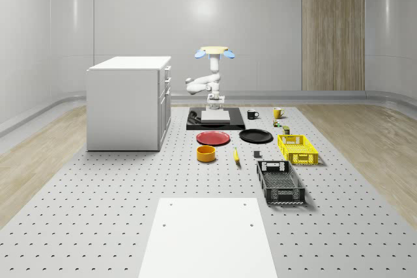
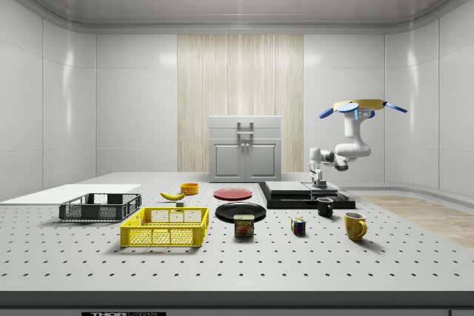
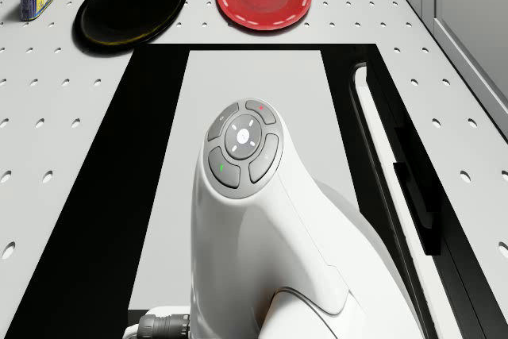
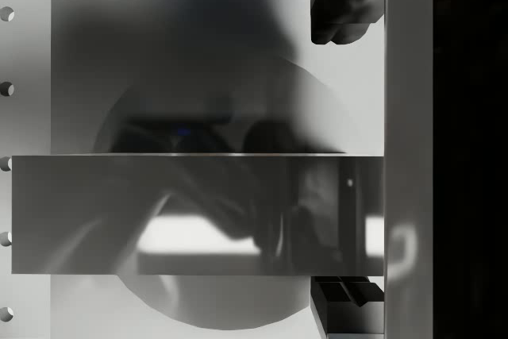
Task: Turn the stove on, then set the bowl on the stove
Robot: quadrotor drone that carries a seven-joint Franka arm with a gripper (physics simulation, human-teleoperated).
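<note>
The drone hovered over the flat black stove (image 1: 237, 124), its pincer (image 1: 215, 104) low above the grey plate, probably to reach the switch; pincer opening: I cannot tell. The round orange bowl (image 1: 206, 153) waited on the desk (image 1: 98, 193), well apart.

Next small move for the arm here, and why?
Probably shift the gripper sideways toward the stove's dark control strip rather than go for the bowl. The drone hovers over the stove with the gripper just above the pale cooking plate, while the bowl sits untouched on the table beside the red plate.
</note>
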